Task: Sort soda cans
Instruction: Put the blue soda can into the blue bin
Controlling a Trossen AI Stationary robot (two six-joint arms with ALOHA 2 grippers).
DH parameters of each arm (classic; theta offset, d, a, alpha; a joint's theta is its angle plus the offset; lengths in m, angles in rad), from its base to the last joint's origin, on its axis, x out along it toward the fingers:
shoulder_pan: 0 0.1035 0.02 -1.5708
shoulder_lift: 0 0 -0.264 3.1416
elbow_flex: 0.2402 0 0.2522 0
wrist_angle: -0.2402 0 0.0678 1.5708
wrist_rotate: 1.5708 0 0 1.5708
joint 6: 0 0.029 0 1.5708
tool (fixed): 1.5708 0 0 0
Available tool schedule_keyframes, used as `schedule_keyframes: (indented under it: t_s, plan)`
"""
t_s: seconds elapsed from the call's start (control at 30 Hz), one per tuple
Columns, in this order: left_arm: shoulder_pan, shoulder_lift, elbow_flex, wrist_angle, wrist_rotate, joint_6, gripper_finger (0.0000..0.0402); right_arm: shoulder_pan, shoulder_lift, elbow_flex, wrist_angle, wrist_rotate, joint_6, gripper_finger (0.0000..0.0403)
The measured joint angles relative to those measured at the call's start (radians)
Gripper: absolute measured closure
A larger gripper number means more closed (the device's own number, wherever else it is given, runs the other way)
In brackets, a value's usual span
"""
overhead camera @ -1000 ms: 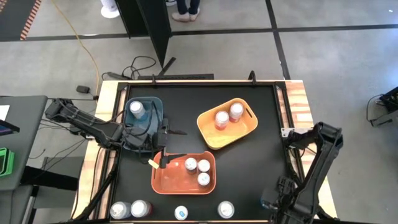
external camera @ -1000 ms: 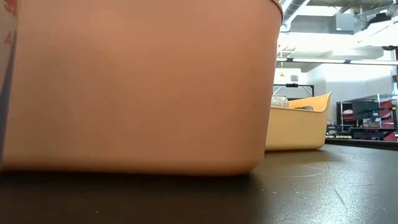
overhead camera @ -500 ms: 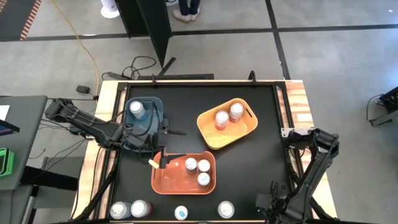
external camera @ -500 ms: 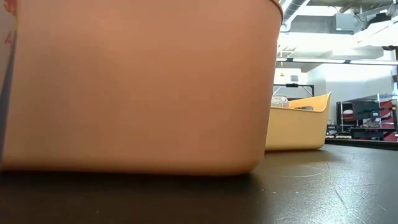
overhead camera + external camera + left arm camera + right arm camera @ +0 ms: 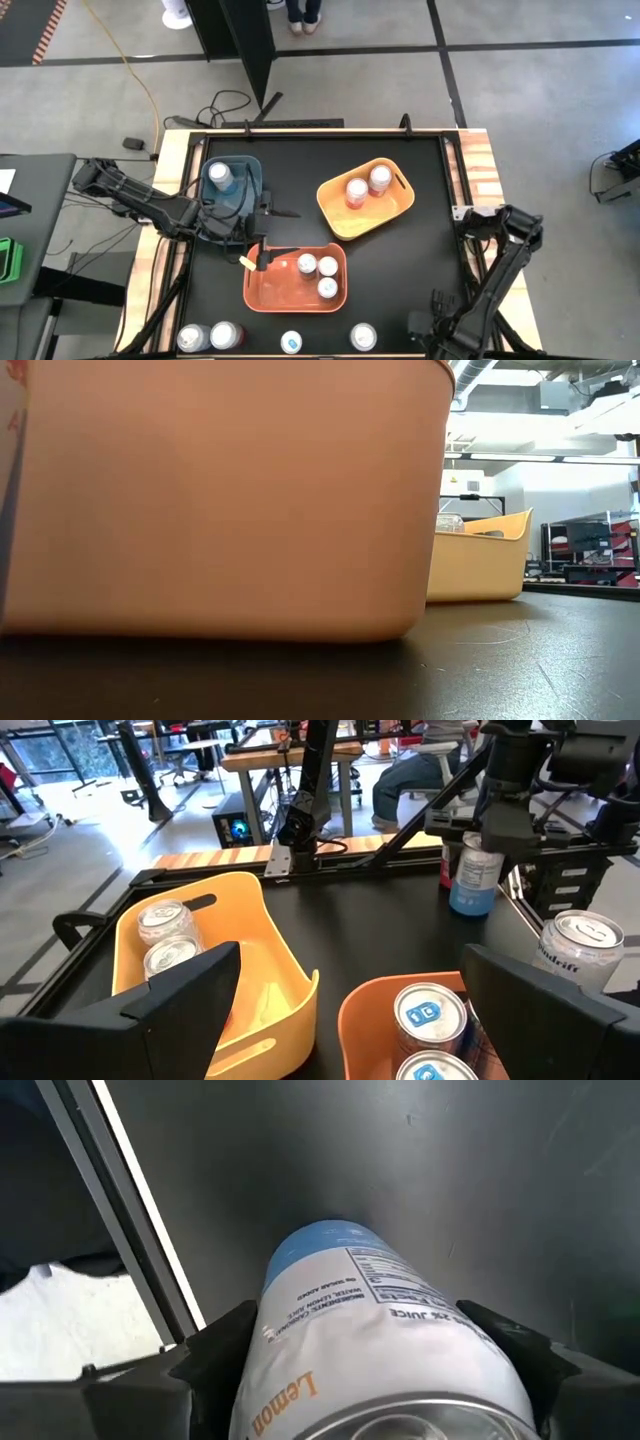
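Straddling a blue-and-white can [image 5: 375,1335] at the desk's [image 5: 400,260] near edge beyond the orange bin [image 5: 296,278], the right gripper [image 5: 370,1380], not visibly pinching yet, could tip it if it squeezes off-centre.

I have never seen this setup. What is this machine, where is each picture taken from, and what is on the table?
Two dark robot arms work at a black table, sorting soda cans into bins. One camera looks straight down, one sits at table height close in front of the orange bin, and one rides on each wrist. The orange bin holds three cans, the yellow bin two and the blue bin one. Four loose cans stand along the near edge. The left gripper hangs open and empty near the orange bin. The right gripper is at a white-and-blue can. I cannot tell if it grips it.
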Motion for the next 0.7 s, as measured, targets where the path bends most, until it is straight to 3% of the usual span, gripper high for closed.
schedule_keyframes:
  t_s: [0.3,0.7]
  plan:
    - [0.000,-0.003,0.000,0.002,-0.054,0.021,0.0027,-0.119,-0.028,-0.005,-0.018,0.049,-0.242,0.0091]
    - [0.000,-0.012,0.000,-0.003,-0.148,0.036,0.0027,-0.284,-0.214,-0.004,-0.103,0.041,-0.510,0.0091]
